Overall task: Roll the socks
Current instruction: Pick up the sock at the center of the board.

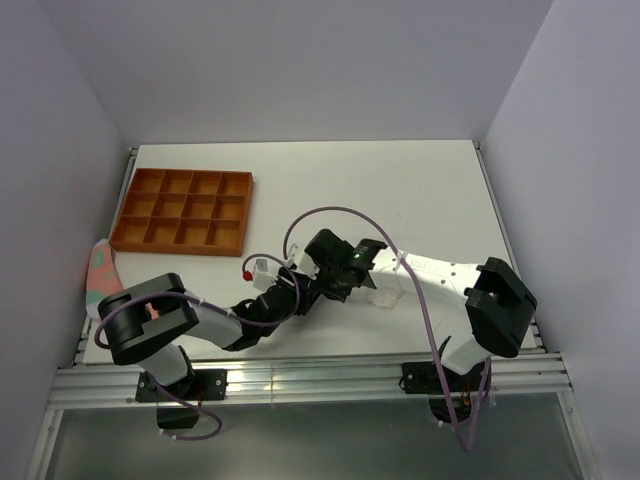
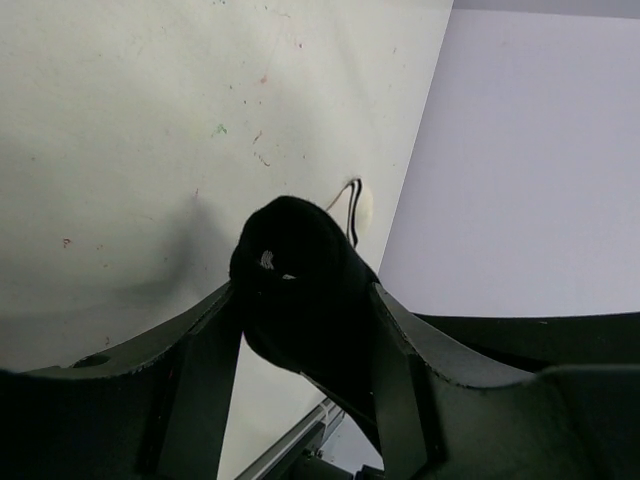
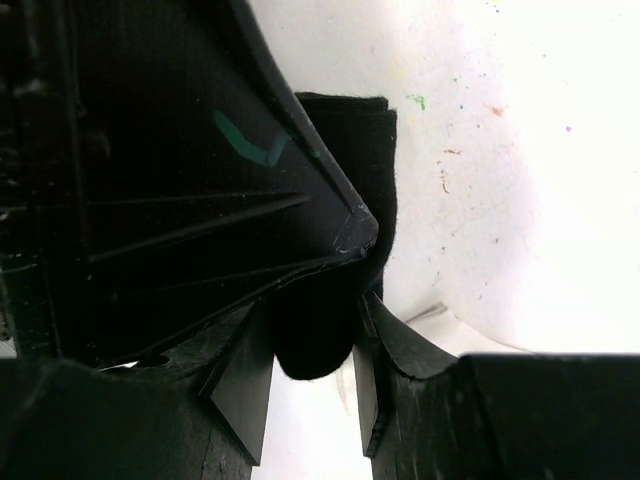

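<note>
Holding the left gripper part open around the bunched black sock (image 2: pixel 300 265), at the near middle of the worktop (image 2: pixel 120 120); pinching that same sock in the right gripper (image 3: pixel 312 335). Peeking out just behind the black bundle, low against the worktop: white sock (image 2: pixel 362 208) with black stripes.

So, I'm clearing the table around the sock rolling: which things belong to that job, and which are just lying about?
Job: black sock, white sock, left hand and right hand, only the right gripping the black sock.
Lying about: orange compartment tray, pink fabric piece.
</note>
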Robot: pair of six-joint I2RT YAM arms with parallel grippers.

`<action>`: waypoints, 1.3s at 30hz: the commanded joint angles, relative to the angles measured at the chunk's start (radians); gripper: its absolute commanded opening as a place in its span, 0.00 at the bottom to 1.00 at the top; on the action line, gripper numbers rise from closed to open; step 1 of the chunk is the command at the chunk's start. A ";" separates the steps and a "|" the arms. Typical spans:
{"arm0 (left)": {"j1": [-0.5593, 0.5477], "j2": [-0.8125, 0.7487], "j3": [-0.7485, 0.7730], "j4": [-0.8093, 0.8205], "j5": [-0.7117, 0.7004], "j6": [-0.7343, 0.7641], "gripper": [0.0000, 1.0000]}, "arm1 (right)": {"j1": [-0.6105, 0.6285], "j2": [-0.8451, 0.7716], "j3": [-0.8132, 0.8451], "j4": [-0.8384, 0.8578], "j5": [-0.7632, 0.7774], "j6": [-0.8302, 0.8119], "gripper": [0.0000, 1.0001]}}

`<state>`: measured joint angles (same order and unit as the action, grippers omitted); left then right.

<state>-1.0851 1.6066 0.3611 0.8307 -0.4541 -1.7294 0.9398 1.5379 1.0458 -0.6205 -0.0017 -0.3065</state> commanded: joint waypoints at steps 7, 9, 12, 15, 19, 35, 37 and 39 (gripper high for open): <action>-0.001 -0.040 0.019 -0.116 0.091 0.024 0.57 | 0.044 -0.064 0.022 0.156 0.034 -0.013 0.00; 0.004 -0.040 0.033 -0.137 0.106 0.033 0.57 | 0.045 -0.062 0.020 0.162 0.049 -0.016 0.00; 0.008 -0.031 0.035 -0.131 0.135 0.027 0.57 | 0.045 -0.064 0.011 0.176 0.078 -0.019 0.00; 0.011 -0.014 0.019 -0.088 0.153 0.011 0.57 | 0.045 -0.064 0.006 0.182 0.077 -0.014 0.00; 0.013 0.018 0.001 -0.016 0.157 -0.007 0.57 | 0.047 -0.073 0.016 0.154 0.006 -0.011 0.00; 0.022 -0.039 0.041 -0.056 0.103 0.047 0.53 | 0.044 -0.081 0.122 0.045 -0.253 0.032 0.00; 0.022 -0.051 0.042 -0.065 0.097 0.053 0.52 | 0.044 -0.082 0.123 0.042 -0.265 0.032 0.00; 0.022 -0.057 0.044 -0.071 0.095 0.057 0.50 | 0.044 -0.084 0.125 0.039 -0.290 0.035 0.00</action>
<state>-1.0615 1.5620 0.3649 0.7952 -0.3634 -1.7161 0.9546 1.5150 1.0824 -0.6949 -0.0738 -0.2836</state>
